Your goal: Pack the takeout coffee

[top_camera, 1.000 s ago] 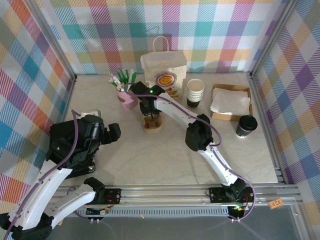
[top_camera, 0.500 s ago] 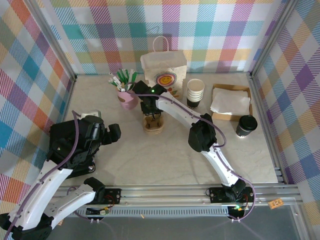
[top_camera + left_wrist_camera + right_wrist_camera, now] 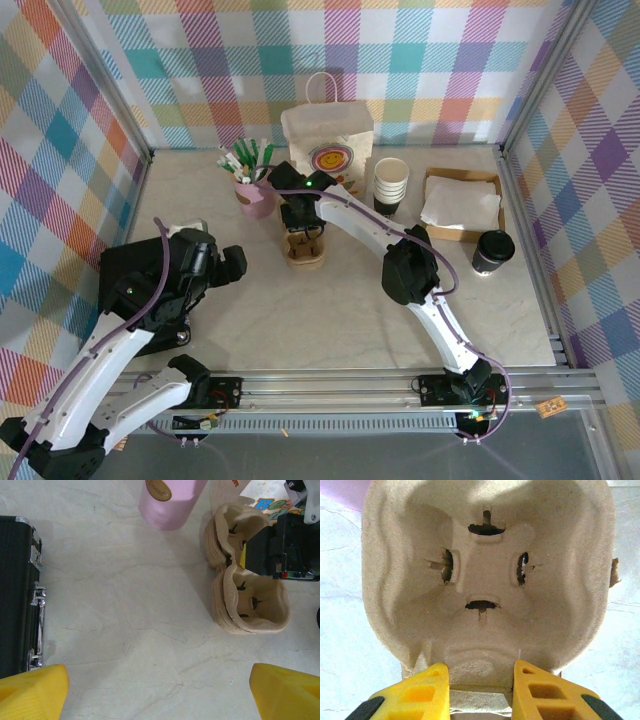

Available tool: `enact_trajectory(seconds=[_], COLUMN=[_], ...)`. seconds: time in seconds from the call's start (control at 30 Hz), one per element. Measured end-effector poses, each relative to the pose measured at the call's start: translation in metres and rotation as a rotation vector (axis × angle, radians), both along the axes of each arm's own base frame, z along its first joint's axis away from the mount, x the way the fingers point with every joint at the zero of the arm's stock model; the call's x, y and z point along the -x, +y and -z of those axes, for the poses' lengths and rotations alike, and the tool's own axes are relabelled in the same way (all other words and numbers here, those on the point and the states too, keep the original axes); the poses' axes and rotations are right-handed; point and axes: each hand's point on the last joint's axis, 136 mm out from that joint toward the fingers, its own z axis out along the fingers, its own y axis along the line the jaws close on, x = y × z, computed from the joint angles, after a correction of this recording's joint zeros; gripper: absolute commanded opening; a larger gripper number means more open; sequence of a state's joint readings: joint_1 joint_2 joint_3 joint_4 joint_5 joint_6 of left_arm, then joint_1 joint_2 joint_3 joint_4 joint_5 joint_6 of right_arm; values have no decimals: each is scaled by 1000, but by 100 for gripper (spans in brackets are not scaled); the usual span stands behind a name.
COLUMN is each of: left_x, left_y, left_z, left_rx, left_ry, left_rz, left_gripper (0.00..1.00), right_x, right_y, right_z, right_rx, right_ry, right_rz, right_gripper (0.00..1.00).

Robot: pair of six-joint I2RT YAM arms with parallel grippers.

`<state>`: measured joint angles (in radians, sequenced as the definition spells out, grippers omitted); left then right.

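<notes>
The takeout coffee [image 3: 493, 250], a cream-and-black paper cup with a black lid, stands at the right of the table, apart from both arms. A brown pulp cup carrier [image 3: 303, 252] with two wells lies at centre back. My right gripper [image 3: 303, 233] reaches down onto it. In the right wrist view its yellow fingers [image 3: 429, 685] press both sides of the carrier's [image 3: 485, 570] middle ridge, so the right gripper [image 3: 480, 672] is shut on it. My left gripper [image 3: 232, 262] hovers open over bare table left of the carrier [image 3: 250, 605], yellow fingertips [image 3: 37, 685] wide apart, left gripper [image 3: 159, 682] holding nothing.
A white paper bag [image 3: 330, 140] with a smiley stands at the back. A pink cup of pens [image 3: 255, 195] is left of it, a stack of lidless cups [image 3: 390, 185] right of it, then a napkin box [image 3: 462, 205]. A black case [image 3: 17, 595] lies left.
The right gripper's fingers have closed a little on the carrier's ridge and its elbow has drifted right. The left arm has shifted slightly; the carrier stays put.
</notes>
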<state>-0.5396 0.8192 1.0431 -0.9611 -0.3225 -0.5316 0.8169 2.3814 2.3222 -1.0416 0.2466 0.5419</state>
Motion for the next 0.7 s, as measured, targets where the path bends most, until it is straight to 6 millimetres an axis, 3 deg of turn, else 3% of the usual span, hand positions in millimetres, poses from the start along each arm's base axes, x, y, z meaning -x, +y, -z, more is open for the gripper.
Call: enact_trajectory(seconds=[0.33, 0.7], left_x=[-8, -50], left_y=[-2, 4], left_z=[-4, -51], left_rx=[-11, -123], left_ry=[-16, -78], left_rz=[-5, -8], left_gripper=[93, 91], right_x=[8, 21], right_y=[-7, -13], right_z=[-14, -42], right_rx=[-29, -83], right_ry=[16, 10], right_rz=[-4, -28], right_gripper=[0, 0])
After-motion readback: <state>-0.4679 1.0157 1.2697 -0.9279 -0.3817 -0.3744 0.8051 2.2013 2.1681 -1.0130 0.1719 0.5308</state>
